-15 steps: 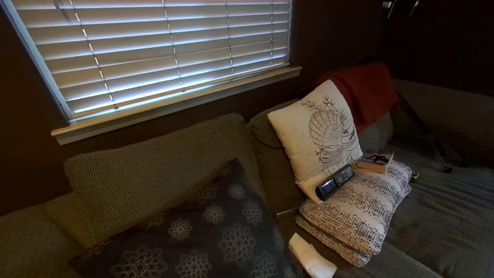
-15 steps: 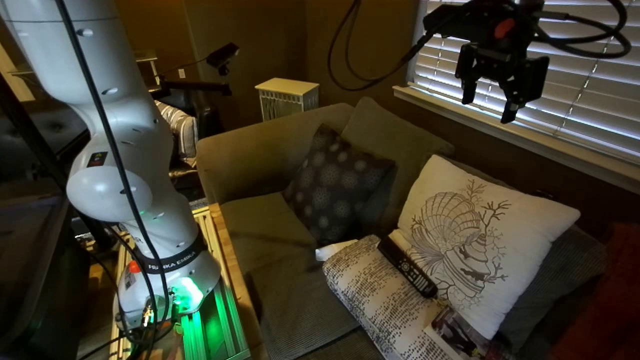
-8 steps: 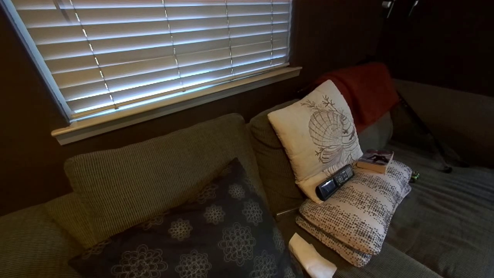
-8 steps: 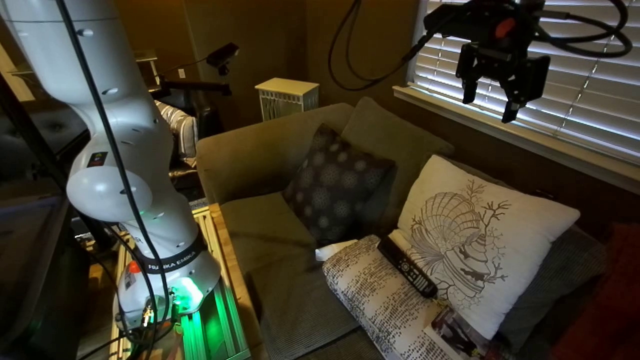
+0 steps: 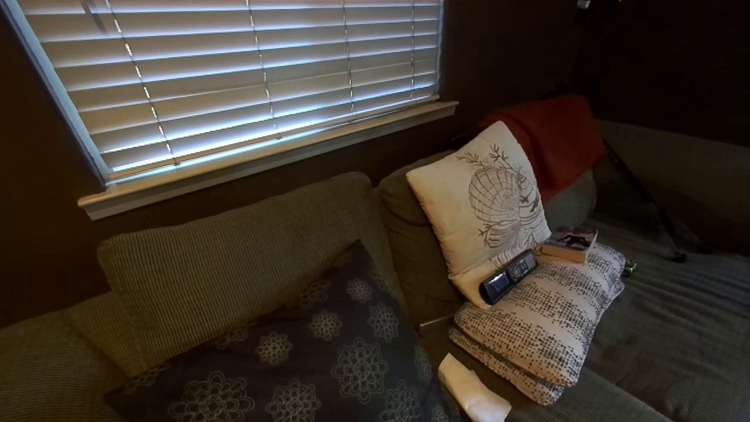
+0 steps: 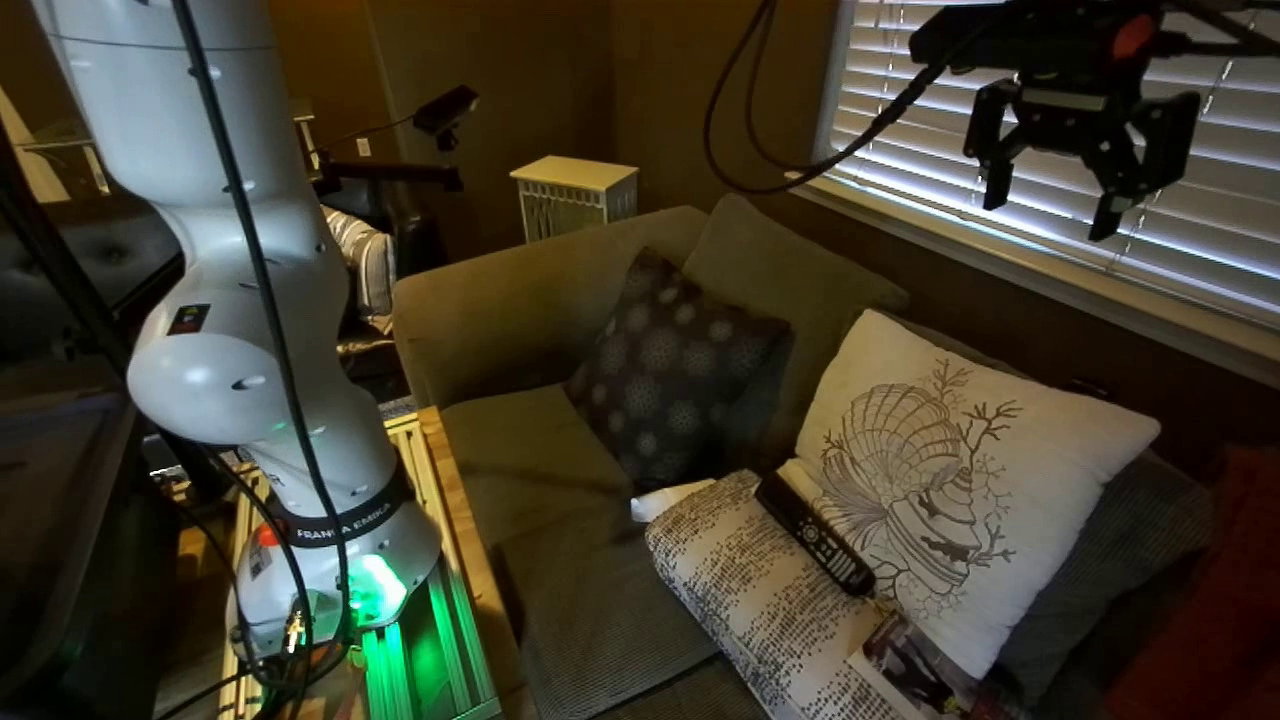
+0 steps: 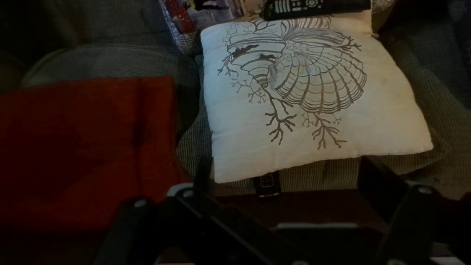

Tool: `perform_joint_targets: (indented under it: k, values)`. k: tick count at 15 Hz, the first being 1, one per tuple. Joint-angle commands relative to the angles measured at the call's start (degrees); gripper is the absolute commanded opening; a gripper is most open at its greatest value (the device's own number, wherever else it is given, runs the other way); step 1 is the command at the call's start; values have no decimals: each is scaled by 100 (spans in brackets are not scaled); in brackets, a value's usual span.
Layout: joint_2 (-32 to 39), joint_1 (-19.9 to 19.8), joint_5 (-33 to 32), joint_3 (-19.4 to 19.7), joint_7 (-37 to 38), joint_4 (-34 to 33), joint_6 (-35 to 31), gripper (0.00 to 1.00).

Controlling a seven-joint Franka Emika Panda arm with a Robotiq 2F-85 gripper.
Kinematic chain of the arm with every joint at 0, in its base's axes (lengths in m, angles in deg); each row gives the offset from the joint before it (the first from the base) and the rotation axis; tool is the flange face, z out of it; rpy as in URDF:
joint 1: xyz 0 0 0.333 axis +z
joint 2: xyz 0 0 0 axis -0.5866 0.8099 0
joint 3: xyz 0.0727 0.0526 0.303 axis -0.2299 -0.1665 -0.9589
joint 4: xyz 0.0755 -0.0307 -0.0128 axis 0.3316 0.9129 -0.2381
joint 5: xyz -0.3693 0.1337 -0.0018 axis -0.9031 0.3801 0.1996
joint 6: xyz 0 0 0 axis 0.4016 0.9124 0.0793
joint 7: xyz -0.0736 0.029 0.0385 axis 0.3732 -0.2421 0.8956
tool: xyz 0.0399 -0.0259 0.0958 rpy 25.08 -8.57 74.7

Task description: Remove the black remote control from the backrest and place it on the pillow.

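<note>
The gripper (image 6: 1048,212) hangs empty, jaws spread wide, presumably to straddle the small remote (image 7: 267,184) below them. The backrest (image 7: 320,176) beneath seems to support it.

Black remote control (image 7: 267,185) atop the ribbed, olive-brown backrest (image 7: 318,177)

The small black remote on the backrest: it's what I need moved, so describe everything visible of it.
In the wrist view, the small black remote looks plastic; its exposed end is squared off, with a pale squarish outline and reddish marks. It rests atop the backrest. The shell-print pillow hides the rest; contact there is unclear.
</note>
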Motion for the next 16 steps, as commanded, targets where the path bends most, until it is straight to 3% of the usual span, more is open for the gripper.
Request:
perform_joint_targets:
  k: [1,9,16]
  values:
    - [783,-160,-45,-65,-614,-1064,433,100]
    - [2100,-452,84,-314,-916,-2304,51,100]
    - [3102,-717,198,-638,-779,-3389,226,100]
